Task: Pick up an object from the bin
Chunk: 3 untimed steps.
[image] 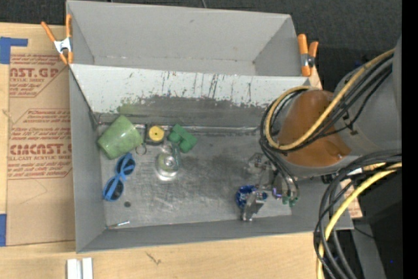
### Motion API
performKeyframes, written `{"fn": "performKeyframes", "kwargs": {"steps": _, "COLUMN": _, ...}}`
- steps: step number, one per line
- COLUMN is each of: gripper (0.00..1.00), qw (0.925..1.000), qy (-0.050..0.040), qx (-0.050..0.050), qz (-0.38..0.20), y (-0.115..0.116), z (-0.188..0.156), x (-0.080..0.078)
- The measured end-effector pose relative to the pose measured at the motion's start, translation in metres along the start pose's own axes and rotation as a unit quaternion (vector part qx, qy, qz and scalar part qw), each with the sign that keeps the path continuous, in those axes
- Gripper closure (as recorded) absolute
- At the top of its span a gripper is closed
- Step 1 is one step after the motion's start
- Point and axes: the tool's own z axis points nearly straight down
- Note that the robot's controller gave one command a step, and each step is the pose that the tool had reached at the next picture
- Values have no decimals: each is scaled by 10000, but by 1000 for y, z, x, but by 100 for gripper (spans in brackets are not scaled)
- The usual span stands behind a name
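Observation:
My gripper [253, 200] is low in the bin's front right corner, close to the floor. A small blue thing [245, 193] sits right at its tip, on the left side; whether it is held or only lying against the gripper cannot be made out. The nearest other things lie well to the left: a clear glass-like piece [167, 164] and a small green block [181, 138].
At the left end lie a light green cup [119, 136] on its side, a yellow disc [155, 134], blue sunglasses [119, 178] and a small dark speck [127, 204]. The arm with its orange cover and cables hangs over the right rim.

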Motion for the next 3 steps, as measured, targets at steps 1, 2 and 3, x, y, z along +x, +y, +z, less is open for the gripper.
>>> {"fn": "performKeyframes", "kwargs": {"steps": 1, "gripper": 100, "qw": 10000, "qy": -23, "qx": -6, "qz": 5, "y": 0, "z": -1, "x": -1}}
{"fn": "performKeyframes", "kwargs": {"steps": 2, "gripper": 100, "qw": 10000, "qy": 38, "qx": -11, "qz": 2, "y": 1, "z": -46, "x": -3}}
{"fn": "performKeyframes", "kwargs": {"steps": 3, "gripper": 100, "qw": 10000, "qy": 41, "qx": -11, "qz": -1, "y": 1, "z": -77, "x": -4}}
